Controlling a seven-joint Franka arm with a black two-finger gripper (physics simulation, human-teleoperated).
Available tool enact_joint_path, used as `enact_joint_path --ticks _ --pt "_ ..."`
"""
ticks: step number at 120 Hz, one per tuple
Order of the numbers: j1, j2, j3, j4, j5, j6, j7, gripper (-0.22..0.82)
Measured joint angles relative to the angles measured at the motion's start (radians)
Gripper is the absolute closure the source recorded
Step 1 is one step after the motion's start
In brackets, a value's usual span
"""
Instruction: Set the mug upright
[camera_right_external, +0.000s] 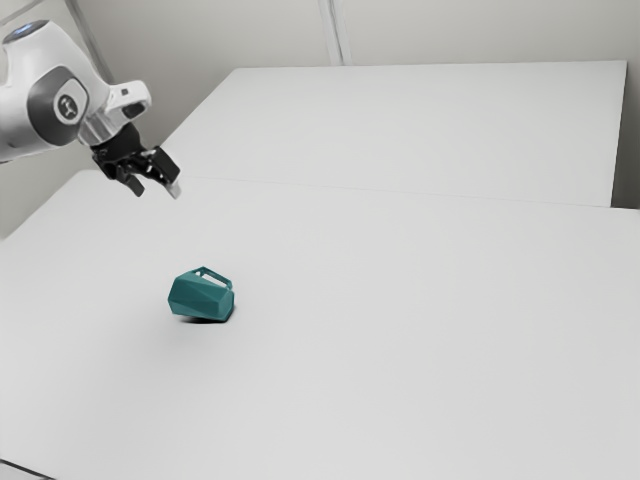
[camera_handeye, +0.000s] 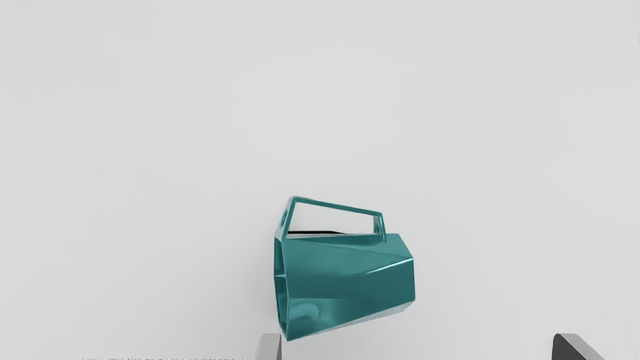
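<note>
Mug (camera_handeye: 345, 275) lies on its side on the table (camera_right_external: 400, 330), not upright. Gripper (camera_right_external: 156, 190) is spread wide, no hold on anything. It hangs above the table, up toward the exterior view's left from the mug, well apart from it. Wrist view: one fingertip (camera_handeye: 269, 347) pale, the other with a dark face, broad gap between them. Neither touches the mug.

Mug lies with its length running roughly along the line between the fingers. Mouth (camera_handeye: 280, 285) faces the pale finger's side, narrower base toward the dark one's. Handle (camera_handeye: 340, 205) sticks out on the side away from the fingertips, its loop open. Inner wall shows a bit past the rim; can't tell if the mug holds anything. Dark strip of shadow at its underside in the exterior view.

Edges: table surface extends on every side of the mug, borders well apart from it. Side edge slants down at the exterior view's left, past the gripper. Thin seam runs behind the mug, with a white panel (camera_right_external: 420, 130) beyond it, then the wall (camera_right_external: 270, 35). Dark cable (camera_right_external: 25, 469) in the exterior view's lower left corner, well apart from the mug.
</note>
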Motion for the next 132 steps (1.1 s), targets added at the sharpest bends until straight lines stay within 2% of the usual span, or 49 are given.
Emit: enact_joint_path --ticks 40,80,111,132 --pt "-0.010 -0.020 0.093 -0.123 -0.153 0.017 0.052 0.02" --pt "-0.008 -0.007 0.172 -0.148 -0.320 -0.109 0.154 0.02" --pt "0.003 0.076 0.240 -0.147 -0.449 -0.196 0.246 0.02" --pt "0.053 0.151 0.261 -0.144 -0.557 -0.218 0.340 0.02"
